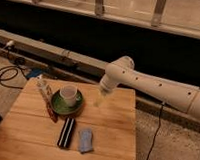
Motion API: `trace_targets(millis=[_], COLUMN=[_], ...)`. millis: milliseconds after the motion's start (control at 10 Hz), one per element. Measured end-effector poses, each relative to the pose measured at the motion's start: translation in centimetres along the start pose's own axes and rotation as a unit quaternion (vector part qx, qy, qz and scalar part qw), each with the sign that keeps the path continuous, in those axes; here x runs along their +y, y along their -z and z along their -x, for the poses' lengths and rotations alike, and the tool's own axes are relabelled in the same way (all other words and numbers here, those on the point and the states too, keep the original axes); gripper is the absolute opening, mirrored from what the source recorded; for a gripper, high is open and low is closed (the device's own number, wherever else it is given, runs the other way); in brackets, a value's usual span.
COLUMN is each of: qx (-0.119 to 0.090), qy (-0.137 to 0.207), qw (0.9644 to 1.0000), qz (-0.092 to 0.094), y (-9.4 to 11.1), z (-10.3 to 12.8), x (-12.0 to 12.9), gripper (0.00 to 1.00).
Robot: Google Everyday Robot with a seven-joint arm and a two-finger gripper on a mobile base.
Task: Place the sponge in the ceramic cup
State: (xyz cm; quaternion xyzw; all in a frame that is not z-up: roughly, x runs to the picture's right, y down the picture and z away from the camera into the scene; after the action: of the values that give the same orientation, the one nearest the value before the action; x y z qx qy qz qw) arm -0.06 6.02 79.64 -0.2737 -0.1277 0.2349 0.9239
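The light-blue sponge (pixel 85 140) lies flat on the wooden table (pixel 115 129), near its front edge and right of centre. The white ceramic cup (pixel 68 95) stands upright on a dark green saucer (pixel 58 107) at the back middle of the table. My gripper (pixel 100 99) hangs from the white arm (pixel 144 85) above the back right part of the table. It is to the right of the cup and well behind the sponge, touching neither. Nothing shows in it.
A black-and-white striped bar (pixel 66 132) lies just left of the sponge. A red-handled tool (pixel 49 109) and a slim white bottle (pixel 43 88) sit left of the saucer. Cables (pixel 5 74) lie on the floor at left.
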Motion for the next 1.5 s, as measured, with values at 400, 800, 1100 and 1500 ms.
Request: trace_targets(millis=[400,800,1100,1500], qx=[0.0,0.0,0.0,0.005], qy=[0.0,0.0,0.0,0.002], qw=[1.0,1.0,1.0,1.0], qz=[0.0,0.0,0.0,-0.008], y=[0.0,-0.01,-0.01,-0.02], z=[0.01,0.02,0.03,-0.21], x=[0.0,0.01,0.01,0.42], gripper=[0.8,0.8,0.8,0.8])
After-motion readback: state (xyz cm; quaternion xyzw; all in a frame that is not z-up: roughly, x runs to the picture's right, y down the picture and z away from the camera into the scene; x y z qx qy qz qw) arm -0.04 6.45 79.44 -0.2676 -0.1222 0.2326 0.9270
